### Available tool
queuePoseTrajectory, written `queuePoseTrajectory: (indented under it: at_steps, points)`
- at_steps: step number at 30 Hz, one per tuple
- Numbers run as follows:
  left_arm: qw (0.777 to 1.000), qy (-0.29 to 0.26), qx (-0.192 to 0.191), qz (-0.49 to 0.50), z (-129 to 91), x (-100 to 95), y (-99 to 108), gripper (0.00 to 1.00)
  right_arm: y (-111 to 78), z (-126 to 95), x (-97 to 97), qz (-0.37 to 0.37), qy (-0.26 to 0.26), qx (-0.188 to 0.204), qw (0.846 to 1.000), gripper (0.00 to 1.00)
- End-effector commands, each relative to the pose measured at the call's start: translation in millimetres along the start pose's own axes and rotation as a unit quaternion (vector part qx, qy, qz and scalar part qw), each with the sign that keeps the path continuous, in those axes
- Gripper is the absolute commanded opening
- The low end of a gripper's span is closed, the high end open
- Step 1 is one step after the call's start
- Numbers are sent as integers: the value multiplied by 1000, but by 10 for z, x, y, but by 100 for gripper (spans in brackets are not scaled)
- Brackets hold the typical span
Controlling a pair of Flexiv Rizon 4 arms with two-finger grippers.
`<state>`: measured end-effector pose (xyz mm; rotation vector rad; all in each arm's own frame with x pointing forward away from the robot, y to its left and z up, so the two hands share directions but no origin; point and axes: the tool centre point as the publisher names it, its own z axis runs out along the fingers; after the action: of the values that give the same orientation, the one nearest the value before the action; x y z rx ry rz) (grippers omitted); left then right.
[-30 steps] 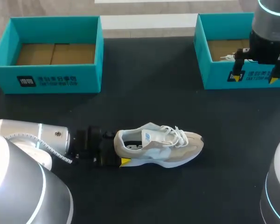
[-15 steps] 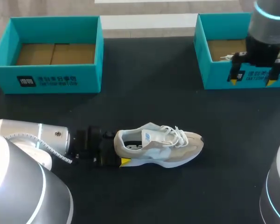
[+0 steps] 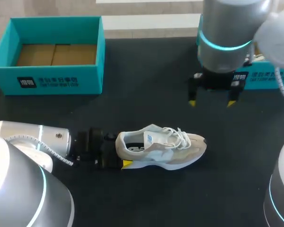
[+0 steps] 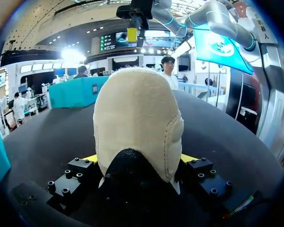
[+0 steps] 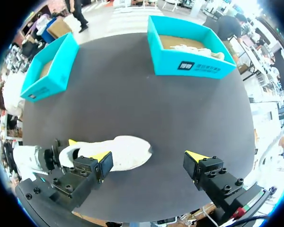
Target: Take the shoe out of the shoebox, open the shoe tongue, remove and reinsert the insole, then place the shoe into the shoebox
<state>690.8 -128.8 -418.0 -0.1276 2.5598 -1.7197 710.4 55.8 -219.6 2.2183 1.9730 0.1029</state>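
A beige and white shoe [image 3: 163, 146] with white laces lies on its sole on the black table, toe pointing right. My left gripper [image 3: 119, 152] is at its heel. In the left wrist view the heel [image 4: 137, 123] fills the gap in the left gripper [image 4: 139, 158], and both yellow tips press its sides. My right gripper [image 3: 212, 101] hangs open and empty above the table, between the right shoebox [image 3: 260, 79] and the shoe. The right wrist view looks past the right gripper [image 5: 149, 161] down at the shoe [image 5: 116, 153].
A teal shoebox [image 3: 52, 80] with a bare cardboard floor stands at the back left. The right teal box [image 5: 191, 66] holds another shoe [image 5: 194, 47] with white laces. The table front [image 3: 180, 198] is bare black surface.
My right arm has left its place over the right shoebox and moved left and nearer, out over the table above the shoe. The left arm and the shoe have stayed put.
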Motion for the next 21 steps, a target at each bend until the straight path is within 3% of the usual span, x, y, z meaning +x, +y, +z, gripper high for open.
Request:
queuePoseTrajectory:
  at_steps: [1, 18, 21]
  points:
    - [1000, -1, -2, 0, 9, 15, 11, 0, -121, 144, 431, 6, -4, 22, 1000, 100]
    - [1000, -1, -2, 0, 9, 15, 11, 0, -121, 144, 431, 6, -4, 22, 1000, 100]
    - [1000, -1, -2, 0, 9, 15, 11, 0, -250, 136, 640, 5, -25, 25, 999, 100]
